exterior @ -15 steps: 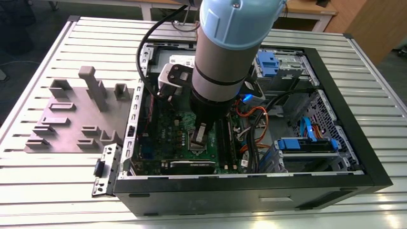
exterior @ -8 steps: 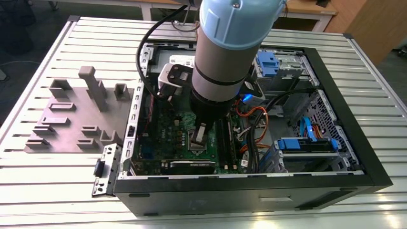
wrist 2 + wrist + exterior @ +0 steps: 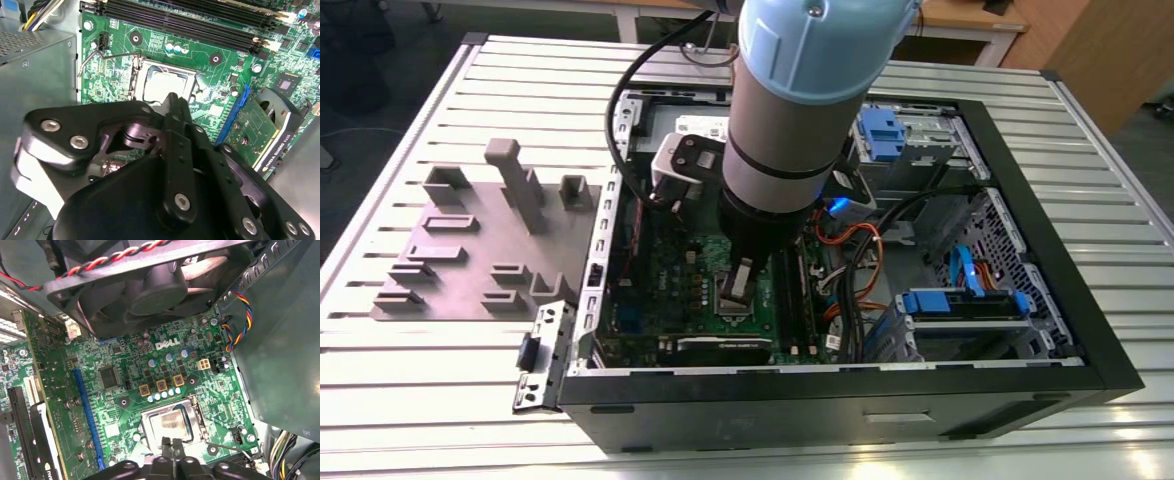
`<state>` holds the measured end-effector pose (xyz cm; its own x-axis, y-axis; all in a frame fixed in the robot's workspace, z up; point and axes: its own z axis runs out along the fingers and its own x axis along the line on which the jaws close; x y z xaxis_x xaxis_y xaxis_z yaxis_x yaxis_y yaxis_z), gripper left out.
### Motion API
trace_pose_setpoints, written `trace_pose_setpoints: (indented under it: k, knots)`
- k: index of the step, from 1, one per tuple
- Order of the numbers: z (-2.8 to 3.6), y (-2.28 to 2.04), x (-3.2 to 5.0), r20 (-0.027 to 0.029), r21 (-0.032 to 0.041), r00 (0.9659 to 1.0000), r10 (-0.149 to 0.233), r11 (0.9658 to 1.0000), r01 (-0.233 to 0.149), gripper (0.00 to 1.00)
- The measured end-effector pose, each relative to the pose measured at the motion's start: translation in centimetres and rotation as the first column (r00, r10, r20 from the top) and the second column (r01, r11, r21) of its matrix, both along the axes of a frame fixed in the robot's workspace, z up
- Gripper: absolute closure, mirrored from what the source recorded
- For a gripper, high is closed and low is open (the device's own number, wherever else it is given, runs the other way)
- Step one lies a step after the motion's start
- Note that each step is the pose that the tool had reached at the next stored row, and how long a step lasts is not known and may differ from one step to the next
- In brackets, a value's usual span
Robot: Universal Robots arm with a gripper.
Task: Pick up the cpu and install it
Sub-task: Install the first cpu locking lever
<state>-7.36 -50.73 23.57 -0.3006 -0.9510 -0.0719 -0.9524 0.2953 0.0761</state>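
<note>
The cpu (image 3: 161,83) is a silver-grey square lying flat in the metal socket frame (image 3: 137,80) on the green motherboard (image 3: 210,45). It also shows in the first wrist view, cpu (image 3: 169,421), inside the same frame. My gripper (image 3: 175,100) hangs just above the chip's near edge, its two black fingers pressed together and nothing between them. In the first wrist view the gripper (image 3: 172,442) tips meet at the socket's edge. In the exterior view the gripper (image 3: 738,285) reaches down into the open computer case over the board.
A thin wire socket lever (image 3: 97,56) sticks out beside the frame. A black fan (image 3: 150,285) with twisted cables hangs over the board. Memory slots (image 3: 190,20), a graphics card (image 3: 265,125) and case walls (image 3: 1041,200) crowd round. Grey fixture blocks (image 3: 480,240) stand on the table on the exterior view's left.
</note>
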Motion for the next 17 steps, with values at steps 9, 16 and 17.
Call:
trace_pose_setpoints:
  k: [9, 16, 17]
  knots:
    - [0.00, 0.00, -0.01, 0.0001, 0.0000, 1.0000, 0.000, 1.0000, 0.000, 0.71]
    - [0.00, 0.00, -0.02, 0.0000, 0.0000, 1.0000, 0.000, 1.0000, 0.000, 0.89]
    - [0.00, 0.00, -0.02, 0.0000, 0.0000, 1.0000, 0.000, 1.0000, 0.000, 0.89]
